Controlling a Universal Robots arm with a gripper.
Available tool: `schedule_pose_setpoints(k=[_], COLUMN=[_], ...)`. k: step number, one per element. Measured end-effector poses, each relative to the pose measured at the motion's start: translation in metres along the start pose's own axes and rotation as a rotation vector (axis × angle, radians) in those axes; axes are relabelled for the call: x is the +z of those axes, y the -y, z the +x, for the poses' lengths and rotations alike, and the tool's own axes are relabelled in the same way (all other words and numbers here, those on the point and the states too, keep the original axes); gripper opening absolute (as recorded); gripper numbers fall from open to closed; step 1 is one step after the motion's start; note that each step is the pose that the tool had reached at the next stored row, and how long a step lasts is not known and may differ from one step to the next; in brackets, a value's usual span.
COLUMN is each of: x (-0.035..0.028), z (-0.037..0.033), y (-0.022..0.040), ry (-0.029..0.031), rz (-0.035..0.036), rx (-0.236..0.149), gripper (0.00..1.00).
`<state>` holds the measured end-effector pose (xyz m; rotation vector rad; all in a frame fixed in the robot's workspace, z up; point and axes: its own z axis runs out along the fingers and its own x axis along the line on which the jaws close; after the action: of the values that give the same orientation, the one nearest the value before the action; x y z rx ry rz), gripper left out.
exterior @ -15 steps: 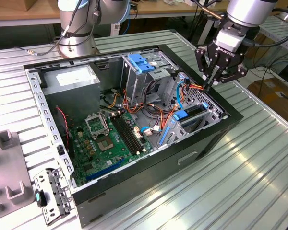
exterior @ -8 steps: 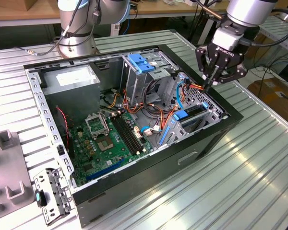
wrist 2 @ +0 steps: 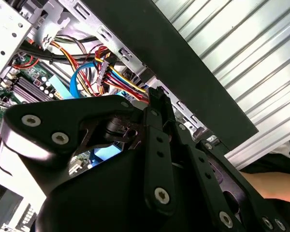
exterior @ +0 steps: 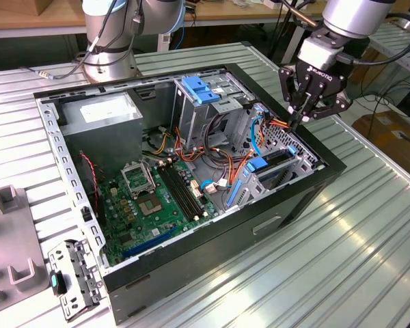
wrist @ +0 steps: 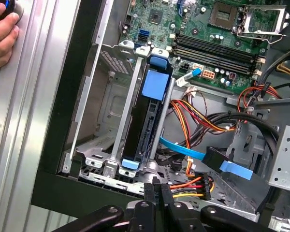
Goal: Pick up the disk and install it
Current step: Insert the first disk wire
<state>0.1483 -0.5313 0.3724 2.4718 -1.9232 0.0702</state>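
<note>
While the motherboard [exterior: 154, 198] lies at the exterior view's left of the open computer case [exterior: 307, 198], the disk [exterior: 270, 167] stands on edge in the drive cage at its right, below the tool [exterior: 297, 121], whose fingers are drawn together on a cable. The first wrist view shows the disk [wrist: 145, 121] seated between metal rails, and a hand [wrist: 2, 31] on the counter [wrist: 19, 145]. The print ROBOTIQ is readable on the tool.

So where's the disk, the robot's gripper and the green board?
disk [wrist: 146, 123], first wrist view, its dark edge in the bay.
gripper [exterior: 299, 121], exterior view, between its fingertips.
green motherboard [exterior: 145, 212], exterior view, its middle.
</note>
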Motion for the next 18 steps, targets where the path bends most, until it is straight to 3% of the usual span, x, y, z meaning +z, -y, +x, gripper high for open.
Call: schedule_pose_setpoints(k=[1, 5, 7, 9, 13, 15, 16, 18], x=[0.0, 0.0001, 0.0002, 0.0001, 0.0025, 0.004, 0.0042, 0.0045], z=[0.0, -0.0002, -0.0024, -0.0033, -0.0036, -0.0046, -0.0055, -0.0073], y=[0.0, -0.0004, -0.0094, -0.0129, -0.0137, -0.0174, -0.0208, -0.0295], ry=[-0.0002, -0.0021, -0.0023, -0.0024, -0.0044, -0.0046, -0.0049, -0.0074], rz=[-0.0003, -0.0043, -0.0046, -0.0047, -0.0087, -0.0094, -0.0074, 0.0107], rx=[0.009, 0.106, 0.11, 0.114, 0.213, 0.228, 0.229, 0.229], gripper=[0.16, 0.16, 0.16, 0.16, 0.16, 0.16, 0.16, 0.16])
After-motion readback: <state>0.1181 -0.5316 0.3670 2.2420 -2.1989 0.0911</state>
